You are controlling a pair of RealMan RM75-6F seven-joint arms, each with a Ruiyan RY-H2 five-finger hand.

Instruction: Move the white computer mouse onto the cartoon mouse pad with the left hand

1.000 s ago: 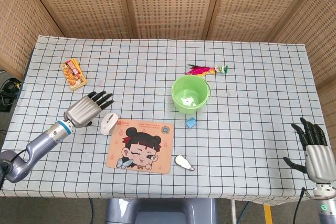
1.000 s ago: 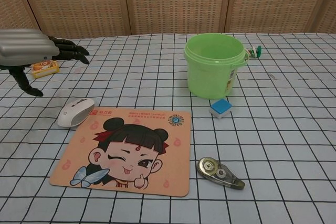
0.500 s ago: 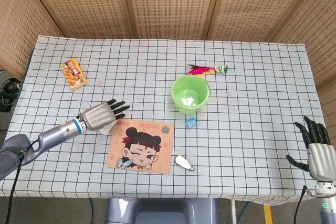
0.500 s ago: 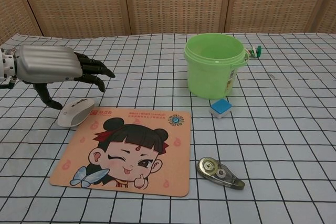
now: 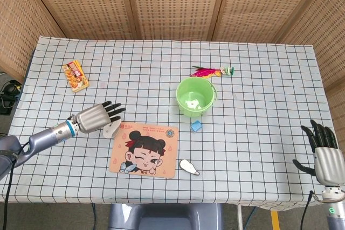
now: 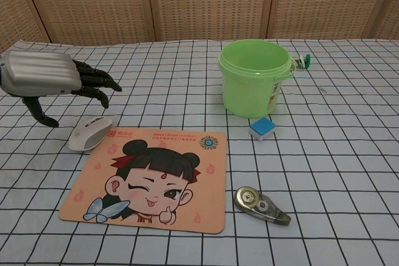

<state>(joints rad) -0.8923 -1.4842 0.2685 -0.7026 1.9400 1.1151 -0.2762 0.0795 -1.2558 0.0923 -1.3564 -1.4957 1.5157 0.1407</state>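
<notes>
The white computer mouse (image 6: pixel 90 133) lies on the checked cloth, touching the left top corner of the cartoon mouse pad (image 6: pixel 151 177). In the head view the mouse (image 5: pixel 113 129) peeks out from under my left hand (image 5: pixel 97 117). My left hand (image 6: pixel 53 79) hovers just above and behind the mouse, palm down, fingers spread and slightly curled, holding nothing. The pad (image 5: pixel 144 151) shows a winking cartoon girl. My right hand (image 5: pixel 325 154) stays open at the table's near right corner, away from everything.
A green bucket (image 6: pixel 254 85) stands right of the pad, with a small blue block (image 6: pixel 262 127) in front of it. A correction tape dispenser (image 6: pixel 260 205) lies by the pad's right edge. A snack packet (image 5: pixel 75 75) sits far left, a feathered toy (image 5: pixel 211 71) behind the bucket.
The left hand pulled back slightly leftward and its fingers curled down a little above the mouse. The mouse and pad have not moved. The right hand stayed put.
</notes>
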